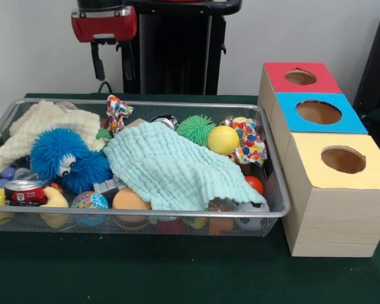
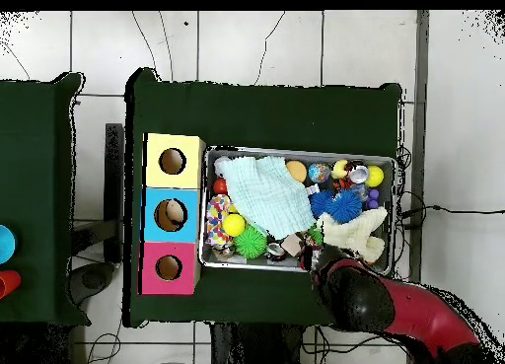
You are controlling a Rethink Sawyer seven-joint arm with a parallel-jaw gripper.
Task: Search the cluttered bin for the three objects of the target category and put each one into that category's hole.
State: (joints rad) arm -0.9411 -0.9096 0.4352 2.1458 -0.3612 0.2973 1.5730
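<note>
Overhead, the claw (image 1: 113, 60) hangs above the cluttered bin's (image 1: 273, 183) far rim; its jaws' state is unclear.

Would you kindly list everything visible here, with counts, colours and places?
Wire mesh bin: one, silver, on the green table.
Boxes: three, wooden, beside the bin; tops red, blue, yellow, each with a round hole.
Cloths: two, mint mid-bin, cream at one end.
Spiky puffballs: blue with eyes, green.
Yellow ball: one, beside a multicoloured knotted toy.
Can: one, red, front corner.
Gripper: black, under a red housing, above the bin's far edge.
</note>
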